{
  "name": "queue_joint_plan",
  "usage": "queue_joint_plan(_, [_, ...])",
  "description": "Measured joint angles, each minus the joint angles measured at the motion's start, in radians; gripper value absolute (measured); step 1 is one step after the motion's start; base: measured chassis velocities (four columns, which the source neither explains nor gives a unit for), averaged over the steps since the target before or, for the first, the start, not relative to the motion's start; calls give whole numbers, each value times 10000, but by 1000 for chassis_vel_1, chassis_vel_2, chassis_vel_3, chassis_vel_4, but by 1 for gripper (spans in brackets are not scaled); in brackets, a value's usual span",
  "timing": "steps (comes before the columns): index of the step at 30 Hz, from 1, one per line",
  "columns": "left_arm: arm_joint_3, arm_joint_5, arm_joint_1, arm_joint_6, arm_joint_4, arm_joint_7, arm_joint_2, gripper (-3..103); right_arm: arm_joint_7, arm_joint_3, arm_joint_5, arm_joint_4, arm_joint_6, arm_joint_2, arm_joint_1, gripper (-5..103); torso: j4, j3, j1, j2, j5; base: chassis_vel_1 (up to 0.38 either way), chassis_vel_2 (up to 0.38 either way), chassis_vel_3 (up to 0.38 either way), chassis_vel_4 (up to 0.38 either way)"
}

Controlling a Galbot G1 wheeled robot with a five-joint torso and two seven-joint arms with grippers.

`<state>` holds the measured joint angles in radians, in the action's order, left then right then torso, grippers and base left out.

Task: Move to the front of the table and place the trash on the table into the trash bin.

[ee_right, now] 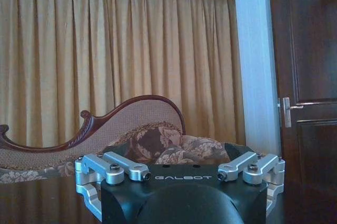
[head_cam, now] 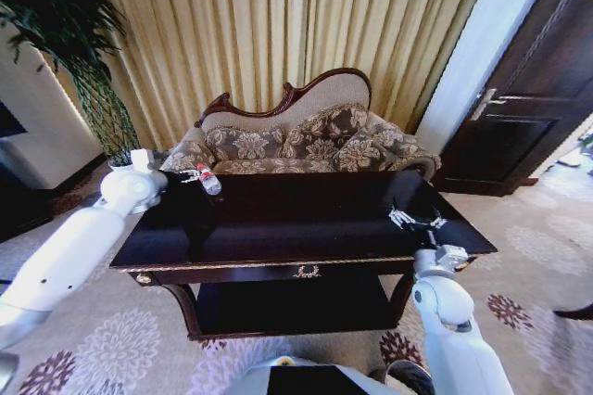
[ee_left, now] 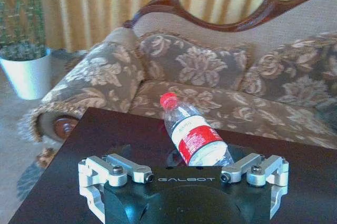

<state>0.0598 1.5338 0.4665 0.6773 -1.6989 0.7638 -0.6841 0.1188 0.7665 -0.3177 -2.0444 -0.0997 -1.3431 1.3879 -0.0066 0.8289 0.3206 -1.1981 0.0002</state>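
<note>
At the far left corner of the dark glossy rectangular wooden table with gold trim [head_cam: 306, 228], my left gripper [head_cam: 192, 175] hovers above the tabletop, jaws spread wide and holding nothing. The clear plastic bottle with a red cap and red label [ee_left: 194, 137] lies on its side just beyond the jaws, cap pointing away toward the carved-back floral sofa [head_cam: 296, 140]; I judge it not yet gripped. My right gripper [head_cam: 415, 221] rests low over the table's right end, jaws likewise spread and empty, idle.

Risk assessment: the bottle is round, light and lies at an angle to my jaws, so an off-centre closure could roll or squirt it off the back edge toward the sofa. The polished surface offers little friction to stop it.
</note>
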Motion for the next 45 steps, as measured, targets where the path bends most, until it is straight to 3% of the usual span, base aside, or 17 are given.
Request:
queue_joint_plan(5, [-292,142,-476,-89,580,971,-588,100,0,-30,75,59,7,-80,42,100,1,0,0,0,-2,0,0,0,0])
queue_joint_plan(24, [-802,515,-1703,-414,1897,1799,-1738,100,0,-30,263,101,137,-155,178,100,0,0,0,0,-1,0,0,0,0])
queue_joint_plan(31, [-962,1011,-1967,-593,2278,3323,-2437,100,-1,-121,296,70,122,-103,158,100,0,0,1,1,-2,0,0,0,0])
queue_joint_plan(45, [-963,1472,-2352,-815,3080,4117,-3375,100,-1,-167,375,125,126,-201,151,100,0,0,0,0,-2,0,0,0,0])
